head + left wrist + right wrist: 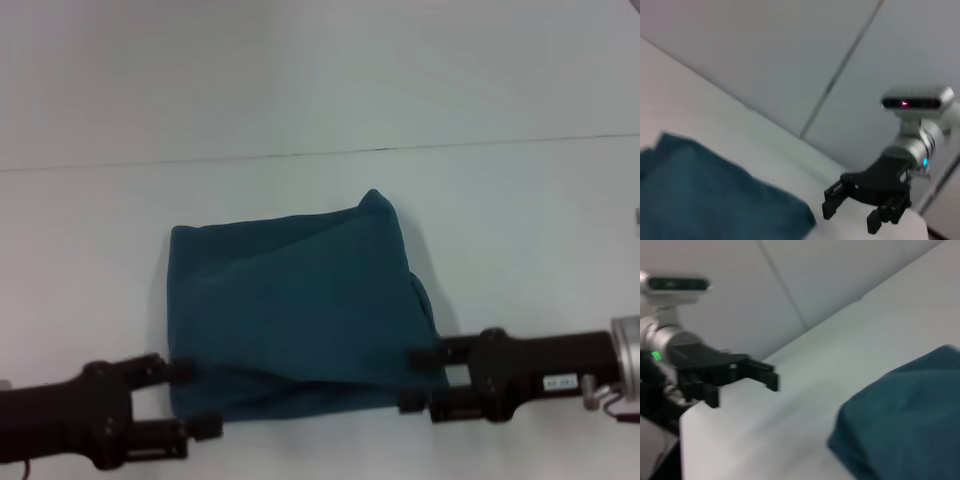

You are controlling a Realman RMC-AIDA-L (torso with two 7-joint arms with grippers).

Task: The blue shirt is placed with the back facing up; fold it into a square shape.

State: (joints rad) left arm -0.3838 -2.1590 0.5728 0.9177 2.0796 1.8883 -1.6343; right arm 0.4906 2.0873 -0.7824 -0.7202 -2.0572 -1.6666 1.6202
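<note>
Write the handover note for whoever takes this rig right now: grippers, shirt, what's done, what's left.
Left gripper: open, at the near left corner of the blue shirt, holding nothing.
Right gripper: open, at the shirt's near right corner, holding nothing.
Shirt: lies on the white table as a compact, roughly square bundle.
Done: the folds appear made.
Left: the far right corner sticks out and the right edge bulges; tidy if needed, then pull both arms clear.

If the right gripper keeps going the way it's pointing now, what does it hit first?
Probably the blue shirt. In the head view the right gripper points toward the robot's left, its fingertips already at the folded shirt's near right corner. The left gripper lies beyond, at the opposite corner. Height above the cloth is unclear.
</note>
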